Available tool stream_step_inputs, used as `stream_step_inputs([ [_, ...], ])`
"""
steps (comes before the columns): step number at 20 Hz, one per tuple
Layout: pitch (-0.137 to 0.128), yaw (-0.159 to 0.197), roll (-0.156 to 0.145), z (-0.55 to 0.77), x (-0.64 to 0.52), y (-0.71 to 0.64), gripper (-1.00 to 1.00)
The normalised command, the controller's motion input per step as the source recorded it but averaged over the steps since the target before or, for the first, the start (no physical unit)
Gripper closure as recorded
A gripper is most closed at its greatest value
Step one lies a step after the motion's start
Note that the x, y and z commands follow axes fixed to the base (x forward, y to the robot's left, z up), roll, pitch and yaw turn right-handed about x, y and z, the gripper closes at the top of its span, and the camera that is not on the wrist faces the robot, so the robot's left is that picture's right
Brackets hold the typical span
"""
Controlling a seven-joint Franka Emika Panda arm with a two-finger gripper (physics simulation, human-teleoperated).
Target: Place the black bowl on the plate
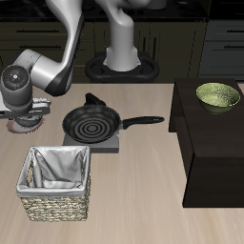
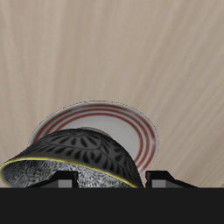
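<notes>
In the wrist view the black bowl (image 2: 79, 157), with a dark patterned outer wall and a speckled pale inside, sits tilted between my gripper's fingers, which are wide open. Right below and beyond it lies the plate (image 2: 131, 129), whitish with pinkish-red rings, on the wooden table; the bowl covers part of it. In the exterior view my gripper (image 1: 23, 122) hangs low over the table's edge, beside the frying pan. There the gripper hides part of the bowl and the plate.
A black spiral-marked frying pan (image 1: 93, 124) sits on a small stove beside the gripper. A wicker basket (image 1: 55, 181) with a grey liner stands nearer the front edge. An olive-green bowl (image 1: 217, 95) rests on a dark cabinet (image 1: 214, 143).
</notes>
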Motion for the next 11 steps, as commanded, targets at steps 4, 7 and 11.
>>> stream_step_inputs([
  [4, -0.022, 0.0, -0.006, 0.09, 0.03, 0.01, -1.0],
  [7, -0.02, -0.009, 0.0, 0.08, 0.01, 0.03, -1.0],
  [11, -0.05, -0.018, -0.003, 0.2, -0.06, 0.09, -1.0],
])
